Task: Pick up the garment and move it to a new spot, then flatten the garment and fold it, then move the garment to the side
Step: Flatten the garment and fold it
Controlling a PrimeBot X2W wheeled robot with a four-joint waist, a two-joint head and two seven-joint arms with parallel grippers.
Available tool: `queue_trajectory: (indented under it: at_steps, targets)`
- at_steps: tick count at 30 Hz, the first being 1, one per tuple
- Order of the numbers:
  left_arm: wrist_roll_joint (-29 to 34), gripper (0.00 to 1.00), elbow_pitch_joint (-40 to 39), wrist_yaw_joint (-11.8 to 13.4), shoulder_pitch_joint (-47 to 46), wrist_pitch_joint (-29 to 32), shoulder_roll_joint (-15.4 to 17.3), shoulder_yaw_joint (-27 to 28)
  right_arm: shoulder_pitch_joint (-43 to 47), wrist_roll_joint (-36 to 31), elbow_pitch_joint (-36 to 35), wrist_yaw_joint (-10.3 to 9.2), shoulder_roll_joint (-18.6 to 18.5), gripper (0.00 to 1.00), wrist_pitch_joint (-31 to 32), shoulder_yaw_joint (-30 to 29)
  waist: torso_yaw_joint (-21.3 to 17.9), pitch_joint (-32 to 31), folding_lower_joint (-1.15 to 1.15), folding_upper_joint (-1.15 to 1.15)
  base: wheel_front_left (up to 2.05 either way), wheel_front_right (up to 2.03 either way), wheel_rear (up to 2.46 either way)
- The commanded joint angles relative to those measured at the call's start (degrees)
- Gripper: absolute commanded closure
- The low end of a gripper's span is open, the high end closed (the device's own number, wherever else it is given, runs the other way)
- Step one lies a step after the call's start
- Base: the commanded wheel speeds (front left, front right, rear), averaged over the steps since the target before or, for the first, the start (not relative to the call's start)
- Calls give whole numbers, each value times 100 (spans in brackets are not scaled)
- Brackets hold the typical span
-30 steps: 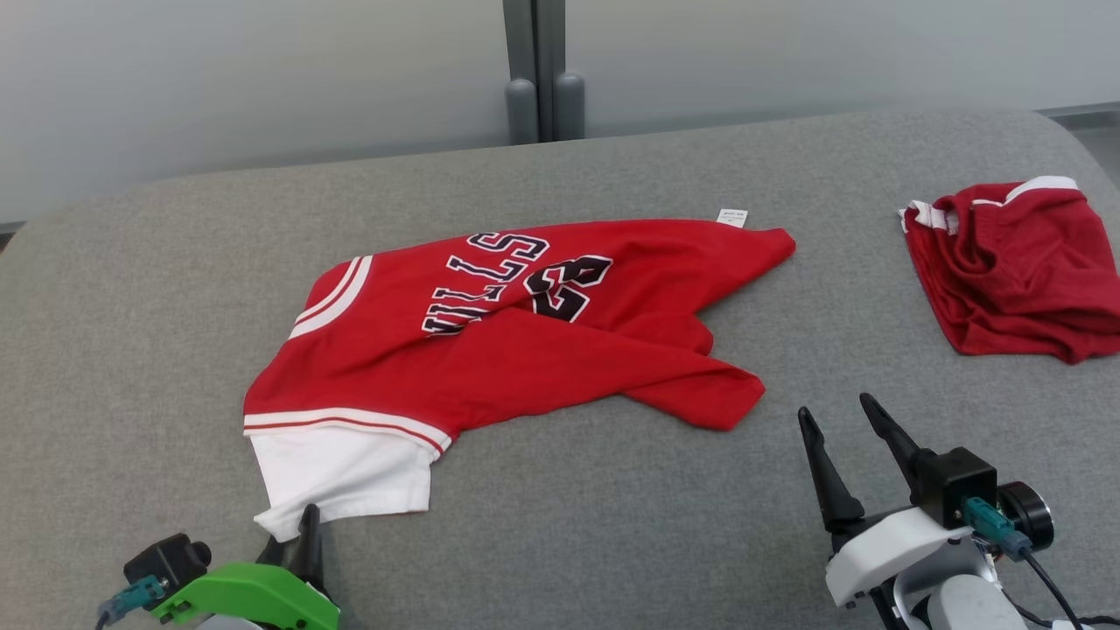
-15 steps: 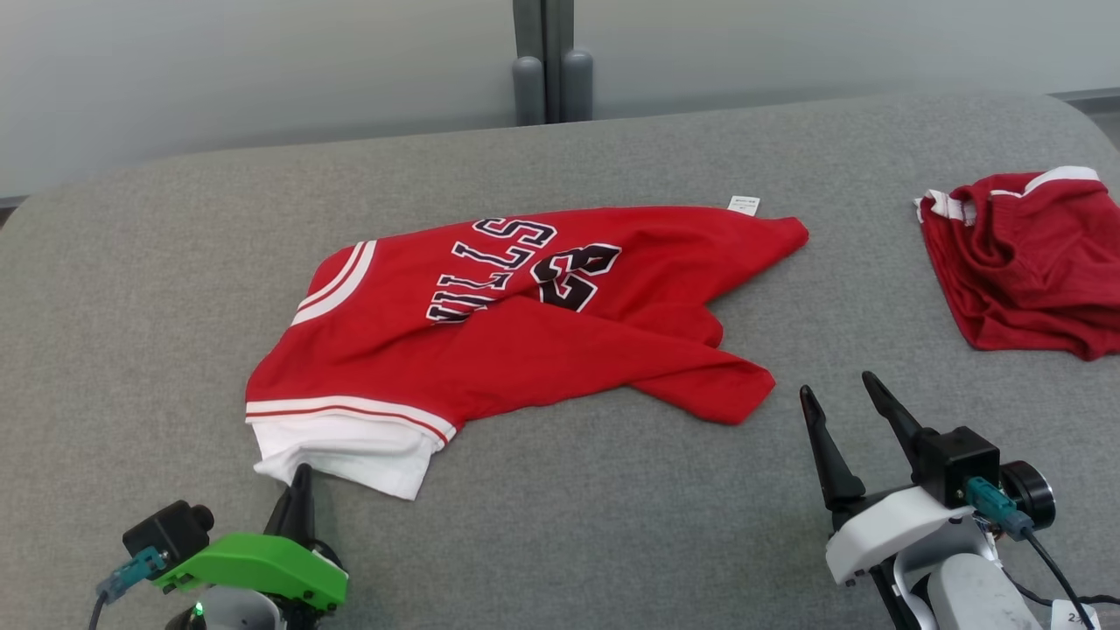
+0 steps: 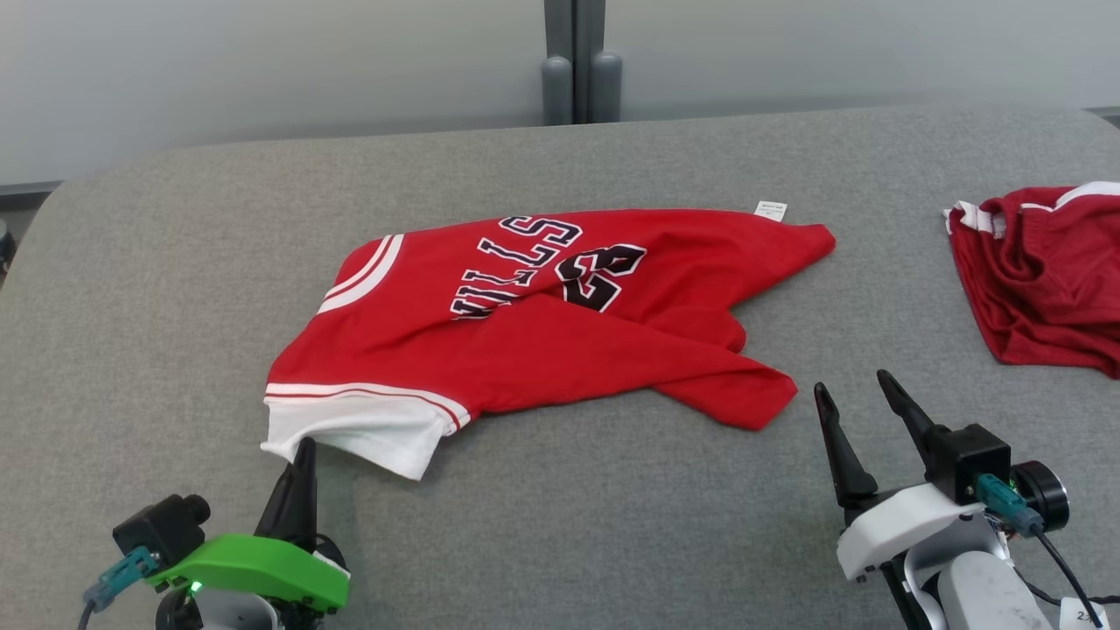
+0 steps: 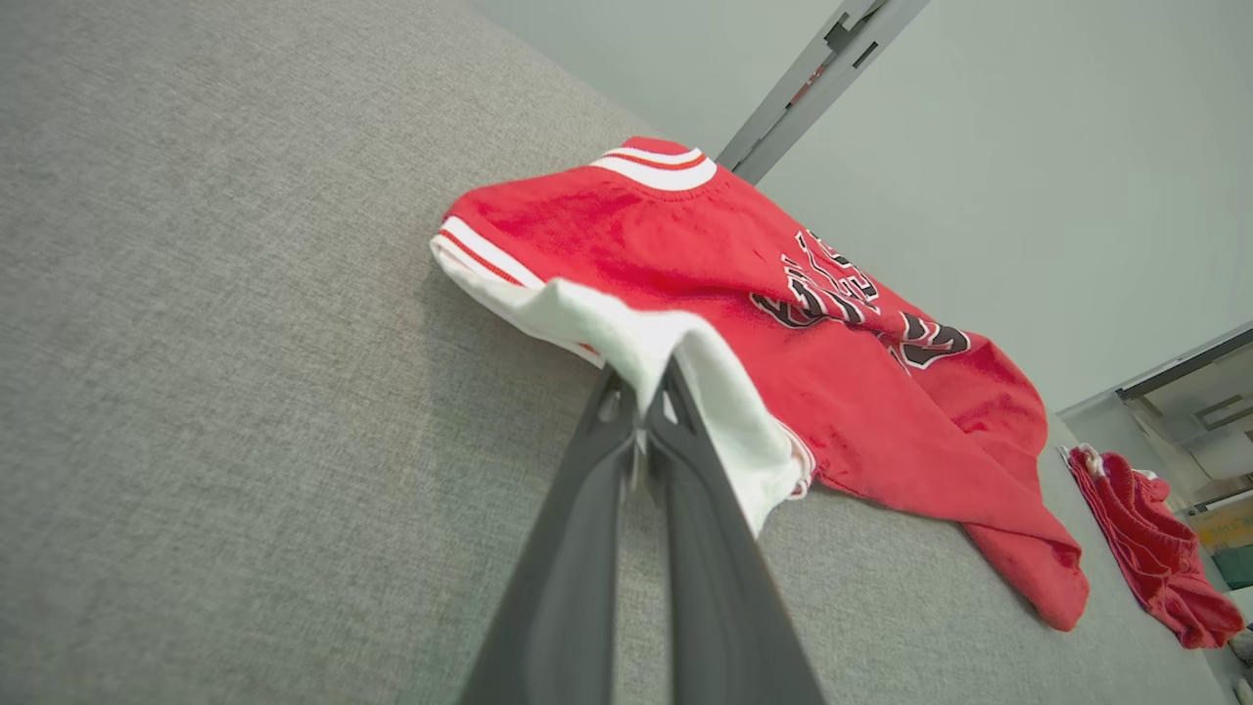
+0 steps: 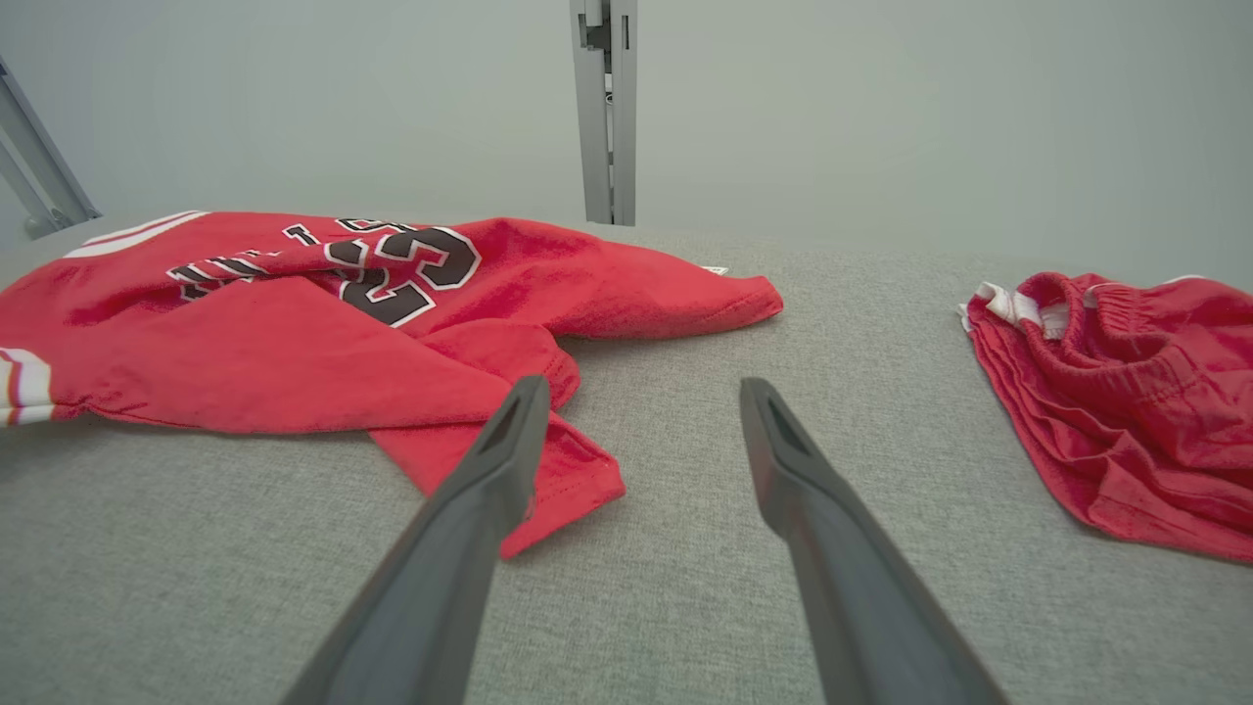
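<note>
garment (image 3: 542, 341), white edge clamped in left tool (image 4: 644, 380)

Left claw (image 3: 304, 444) pinched tight on garment (image 3: 560, 350) at lower left, right claw (image 3: 850, 383) spread wide at lower right

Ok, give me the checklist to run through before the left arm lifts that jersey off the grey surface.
1. Left gripper shut on the white sleeve: ok.
2. Pinch takes both layers of the sleeve: cannot tell, the cloth hides the fingertips.
3. Right gripper open and holding nothing: ok.
4. Jersey lying flat: not ok, a red fold lies over part of the lettering.
5. Red shorts apart from the jersey: ok, bare grey surface lies between them.
</note>
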Motion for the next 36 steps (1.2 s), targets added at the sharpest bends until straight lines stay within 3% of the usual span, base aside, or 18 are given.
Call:
queue_trajectory:
  at_steps: [1, 13, 26, 36]
  targets:
    - [-18, 100, -98, -20, 92, 1, 60, -7, 30, -50, 43, -9, -22, 0, -26, -37, 54, -10, 0, 0, 0, 0, 0]
    - [-150, 100, -663, 276, 673, 236, 234, 84, -67, -189, 359, -9, -22, 0, -26, -330, 333, -56, 0, 0, 0, 0, 0]
    - [-249, 100, 253, 220, 513, 147, 82, 12, -69, -149, 467, -9, -22, 0, -26, -253, 354, -82, 0, 0, 0, 0, 0]
    - [-309, 100, 747, 151, 289, -12, 195, 135, 70, -149, 490, -9, -23, 0, -26, -246, 284, -92, 0, 0, 0, 0, 0]
